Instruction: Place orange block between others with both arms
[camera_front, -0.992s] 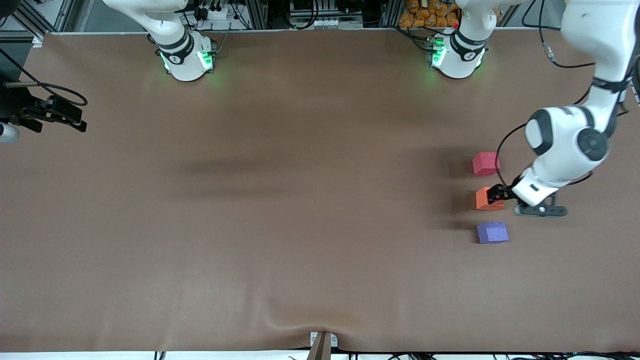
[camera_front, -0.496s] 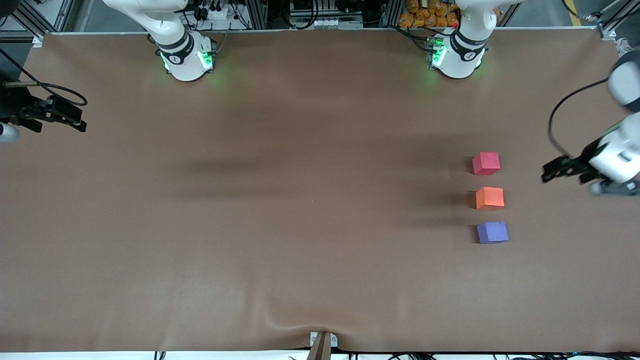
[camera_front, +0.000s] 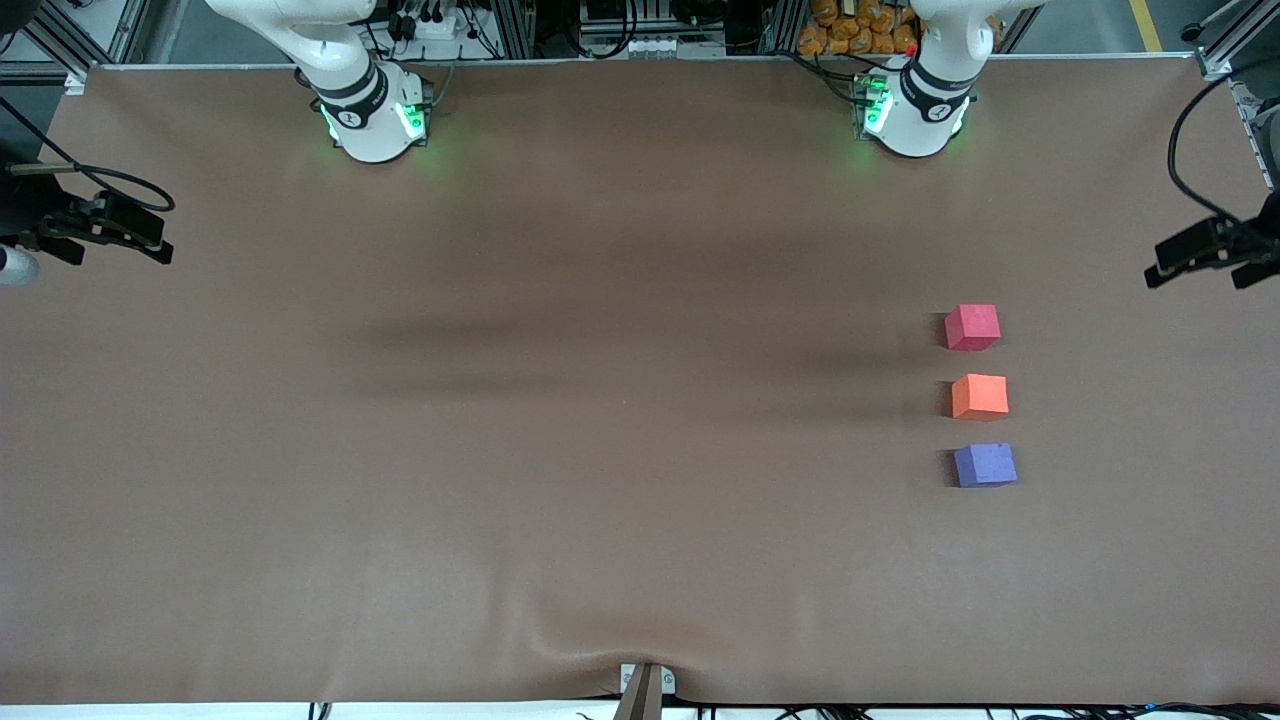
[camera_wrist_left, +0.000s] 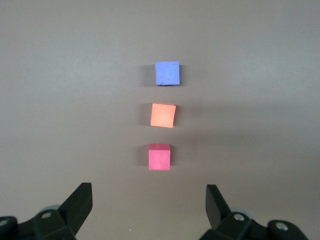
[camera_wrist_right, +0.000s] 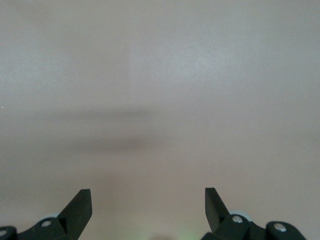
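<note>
Orange block (camera_front: 979, 396) sits on surface (camera_front: 600, 400) between red-pink block (camera_front: 972, 327) and purple block (camera_front: 985, 465), touching neither. Left end effector (camera_front: 1180, 262) and right end effector (camera_front: 150, 240) spread, empty, over surface ends.

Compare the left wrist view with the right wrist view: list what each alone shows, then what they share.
Left wrist view only: the purple cube, orange block and red-pink cube, in a row with gaps, orange in the middle, plus the left tool, open.
Right wrist view only: the right tool, open, over bare table.
Shared: the brown table and open fingers holding nothing.
</note>
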